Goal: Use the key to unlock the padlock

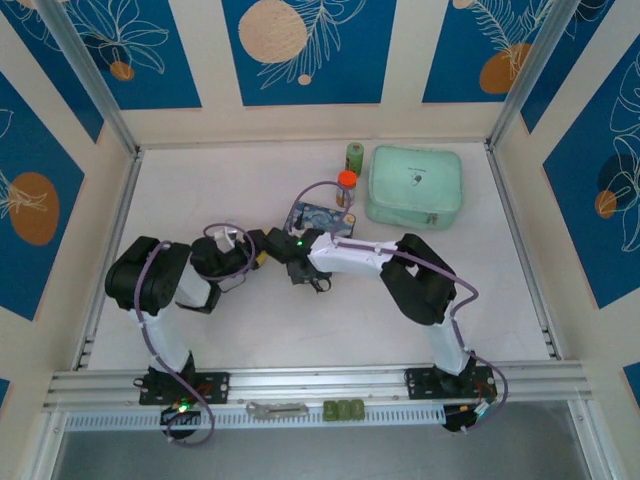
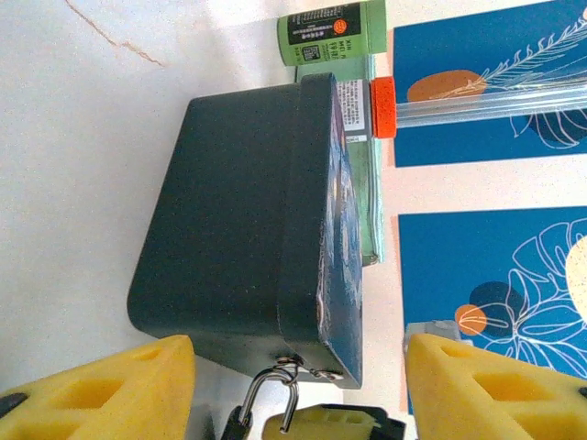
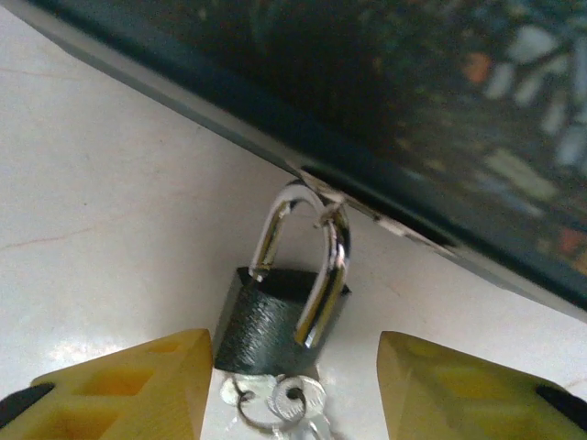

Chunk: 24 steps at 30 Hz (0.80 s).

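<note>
The padlock (image 3: 271, 321) has a dark brushed body and a silver shackle (image 3: 326, 247) hooked through the hasp of the blue painted box (image 3: 413, 110). One shackle leg lies across the front of the body. The key (image 3: 298, 401) sits on a thin ring at the body's lower end; whether it is in the keyhole I cannot tell. My right gripper (image 3: 295, 367) is open, with its yellow fingers (image 3: 138, 385) on either side of the padlock. My left gripper (image 2: 298, 394) is open, facing the box (image 2: 248, 211) and the padlock (image 2: 240, 423). Both grippers meet beside the box (image 1: 322, 217).
A mint green pouch (image 1: 415, 185) lies at the back right, with a green bottle (image 1: 354, 157) and an orange-capped bottle (image 1: 346, 185) to its left, behind the box. A flat grey tool (image 1: 277, 408) and green blocks (image 1: 345, 410) rest on the near rail.
</note>
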Each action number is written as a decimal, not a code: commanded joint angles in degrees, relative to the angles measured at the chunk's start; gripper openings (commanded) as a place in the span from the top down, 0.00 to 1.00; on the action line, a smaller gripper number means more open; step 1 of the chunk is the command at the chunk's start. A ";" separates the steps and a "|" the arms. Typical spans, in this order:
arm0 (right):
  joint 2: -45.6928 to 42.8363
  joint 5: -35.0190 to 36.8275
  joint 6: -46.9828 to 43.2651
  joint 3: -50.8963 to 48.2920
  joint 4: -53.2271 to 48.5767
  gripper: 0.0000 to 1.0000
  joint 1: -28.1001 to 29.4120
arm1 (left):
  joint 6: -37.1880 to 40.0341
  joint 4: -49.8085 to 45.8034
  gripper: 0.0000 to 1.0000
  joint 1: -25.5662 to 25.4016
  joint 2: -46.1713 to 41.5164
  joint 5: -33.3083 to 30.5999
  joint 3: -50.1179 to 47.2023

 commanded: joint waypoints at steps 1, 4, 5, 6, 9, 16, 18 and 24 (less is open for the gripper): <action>1.87 1.53 1.77 2.81 -1.21 0.51 0.35 | -0.28 1.83 0.38 0.82 -0.67 -0.02 0.02; 2.62 1.45 2.09 2.78 -1.21 0.54 0.38 | -0.50 1.83 0.38 0.87 -0.64 0.24 0.21; 2.70 1.29 2.13 2.68 -1.06 0.55 0.42 | -0.51 1.83 0.38 0.84 -0.53 0.35 0.21; 2.70 1.19 2.12 2.61 -1.07 0.56 0.39 | -0.48 1.83 0.39 0.93 -0.43 0.33 0.21; 2.40 1.08 2.12 2.34 -2.12 0.60 0.40 | -0.78 1.83 0.39 0.91 -0.41 0.51 0.27; -0.33 2.68 1.94 -1.95 -2.39 0.55 0.68 | -1.19 1.83 0.39 0.96 -0.68 0.74 0.83; -1.10 3.64 1.19 -2.91 -2.49 0.55 0.15 | -1.32 1.83 0.39 0.92 -0.76 0.84 0.99; -4.13 3.66 -1.62 -5.77 -0.41 0.58 -0.80 | -1.66 1.83 0.40 0.92 -0.99 1.00 1.18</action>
